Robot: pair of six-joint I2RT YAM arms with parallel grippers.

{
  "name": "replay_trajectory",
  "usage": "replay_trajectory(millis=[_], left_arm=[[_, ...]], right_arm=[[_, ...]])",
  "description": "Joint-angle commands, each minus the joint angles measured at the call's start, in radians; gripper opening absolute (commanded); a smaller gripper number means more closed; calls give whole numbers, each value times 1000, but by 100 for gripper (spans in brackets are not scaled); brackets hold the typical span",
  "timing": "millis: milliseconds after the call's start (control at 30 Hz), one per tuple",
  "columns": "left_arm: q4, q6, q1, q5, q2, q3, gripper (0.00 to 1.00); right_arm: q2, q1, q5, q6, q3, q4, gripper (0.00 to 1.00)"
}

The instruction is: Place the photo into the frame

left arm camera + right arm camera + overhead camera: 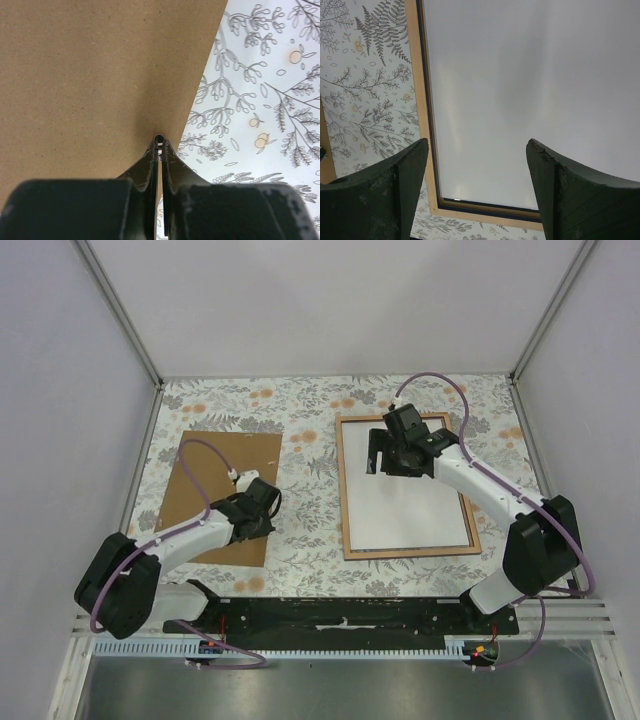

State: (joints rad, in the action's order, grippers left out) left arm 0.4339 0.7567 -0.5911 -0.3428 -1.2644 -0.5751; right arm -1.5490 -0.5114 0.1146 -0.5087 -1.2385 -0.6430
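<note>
Here, the left hand [159, 139] has its two fingers drawn together, with only a hairline slit between the tips. A small dark and silvery piece can be seen between them. The tips sit over the brown backing panel [75, 75], just inside its right-hand edge. Whether they touch the board cannot be told from the wrist view. The panel lies flat on the left part of the bench [310, 540], on the floral cover, well apart from the frame.

The right hand [477, 144] stands wide open, its two dark fingers spread and empty. It hangs above the photo [530, 75], which lies with its plain white reverse up. From above, the hand is over the far half of the sheet, near the far left corner.

The photo lies inside the frame [422, 100], whose light wood-coloured back faces up. A thin dark strip shows between the white sheet and the wooden rim along the left and near sides. The frame lies flat on the right part of the bench, its long sides running away from the arms.
</note>
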Motion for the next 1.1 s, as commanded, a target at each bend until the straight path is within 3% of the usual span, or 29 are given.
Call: replay_trajectory(millis=[0, 333, 633, 1067], left_arm=[[-57, -34, -30, 44, -55, -46, 3], [-95, -102, -107, 79, -174, -149, 2], [-136, -209, -113, 152, -207, -232, 2], [-152, -231, -134, 215, -305, -341, 2]], right_arm=[[43, -3, 31, -13, 11, 22, 86], [61, -3, 53, -7, 22, 16, 87], [64, 5, 73, 2, 17, 5, 87], [67, 34, 73, 13, 19, -3, 87]])
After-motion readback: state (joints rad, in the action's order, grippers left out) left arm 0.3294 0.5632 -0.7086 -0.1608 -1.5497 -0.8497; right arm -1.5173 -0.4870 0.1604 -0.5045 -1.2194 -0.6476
